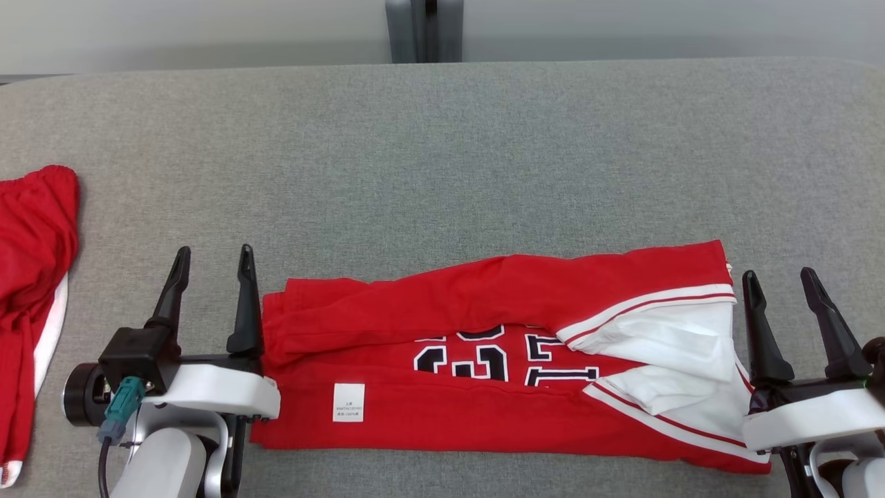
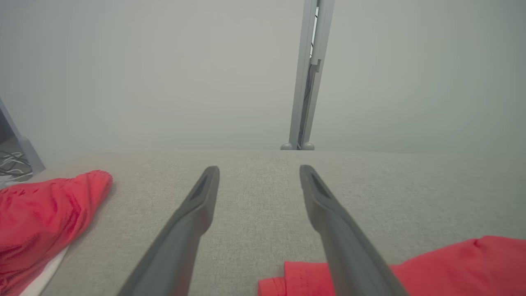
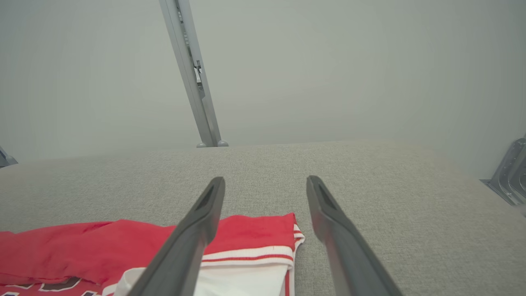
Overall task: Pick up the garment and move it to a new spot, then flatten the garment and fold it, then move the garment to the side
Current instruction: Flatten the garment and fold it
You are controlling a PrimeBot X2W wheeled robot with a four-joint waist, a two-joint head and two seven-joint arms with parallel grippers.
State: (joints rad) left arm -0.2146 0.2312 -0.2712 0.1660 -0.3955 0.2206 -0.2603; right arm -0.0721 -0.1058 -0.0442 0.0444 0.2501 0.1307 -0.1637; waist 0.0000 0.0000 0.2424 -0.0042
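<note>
Now a red jersey (image 1: 498,360), folded into a long band, lies on the table (image 1: 442,138). Spread and empty, the left gripper (image 1: 214,250) and right gripper (image 1: 779,274) flank its ends, likely ready to fold again.

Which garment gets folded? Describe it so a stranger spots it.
On the grey fabric table, look at the front centre. A red knit jersey lies there in a long band. Unlike the red cloth at far left, it shows black numerals.
</note>
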